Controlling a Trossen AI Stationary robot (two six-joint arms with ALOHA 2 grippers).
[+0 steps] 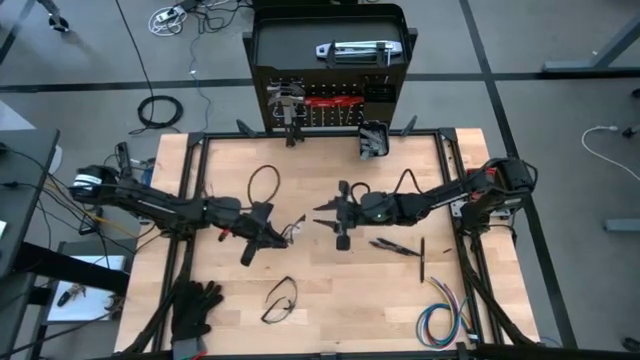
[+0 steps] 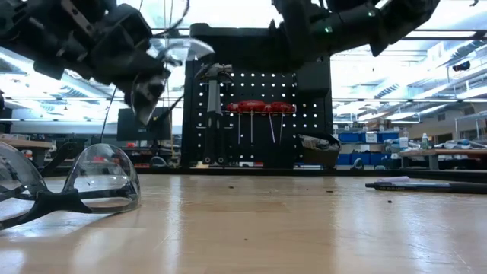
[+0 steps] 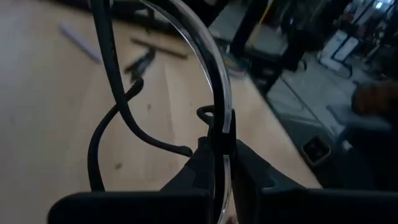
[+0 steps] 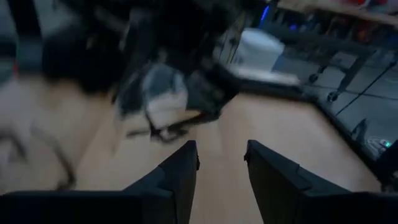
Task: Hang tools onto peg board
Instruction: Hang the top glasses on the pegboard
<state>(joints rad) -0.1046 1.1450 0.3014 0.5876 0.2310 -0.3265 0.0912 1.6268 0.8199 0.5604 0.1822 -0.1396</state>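
Right now the left gripper sits left of centre in the high view, above the wooden table, with its jaws closed on a pair of clear safety glasses; the left wrist view shows the lens edge and a dark temple arm pinched between the two fingers. Another pair of safety glasses lies on the table at the lower left of the low view, and shows in the high view below centre.

Near the middle of the high view the right gripper hangs over the table, and its wrist view shows the two dark fingers standing apart with bare wood between them and nothing held.

At the top centre of the high view stands the peg board, at the far edge of the table. In the low view it carries a hammer hung on its left part and red-handled tools in a row beside it, with a small black bin low on its right.

To the right of centre in the high view, pliers and a thin dark bar lie on the wood. Black gloves rest at the lower left and a coloured wire bundle at the lower right
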